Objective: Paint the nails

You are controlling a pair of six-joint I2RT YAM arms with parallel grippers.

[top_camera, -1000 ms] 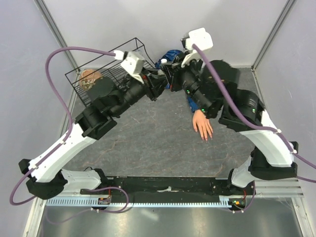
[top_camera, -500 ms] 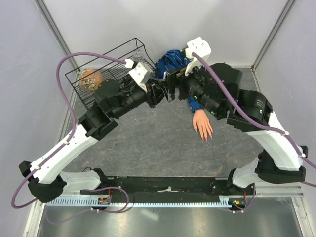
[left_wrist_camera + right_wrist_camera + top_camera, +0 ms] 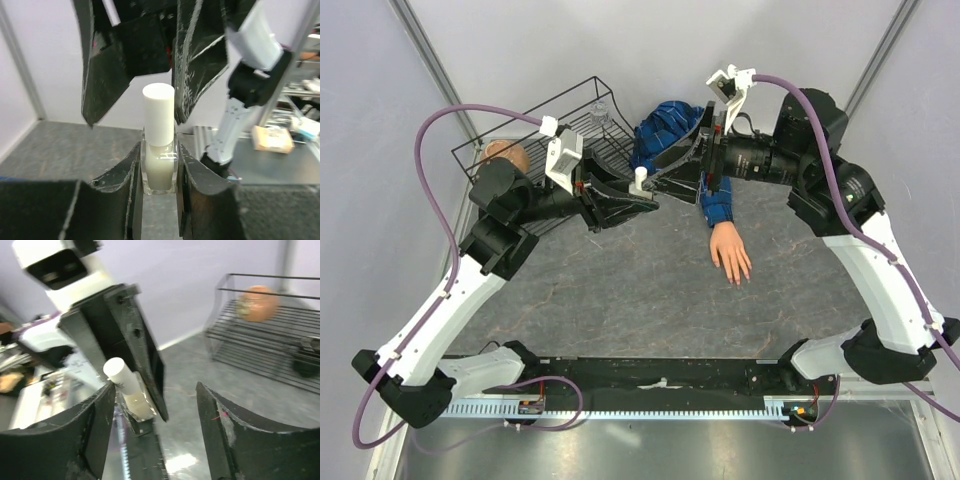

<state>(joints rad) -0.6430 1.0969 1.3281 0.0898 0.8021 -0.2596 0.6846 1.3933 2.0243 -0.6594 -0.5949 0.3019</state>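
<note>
My left gripper is shut on a small clear bottle of pale liquid with a white cap, held upright above the table. In the top view the bottle sits between the two arms. My right gripper faces it, open, and its fingers hang on either side just above the cap without touching it. The flesh-coloured mannequin hand lies palm down on the table in a blue plaid sleeve. Its nails point toward the near edge, well away from both grippers.
A black wire basket stands at the back left with a round brownish object and a small glass in it. Bunched blue cloth lies by the back wall. Grey table surface stretches in front of the hand.
The right gripper, shut a second ago, now stands open and has moved slightly toward the near edge. The left arm has pulled toward the near edge with the bottle.
</note>
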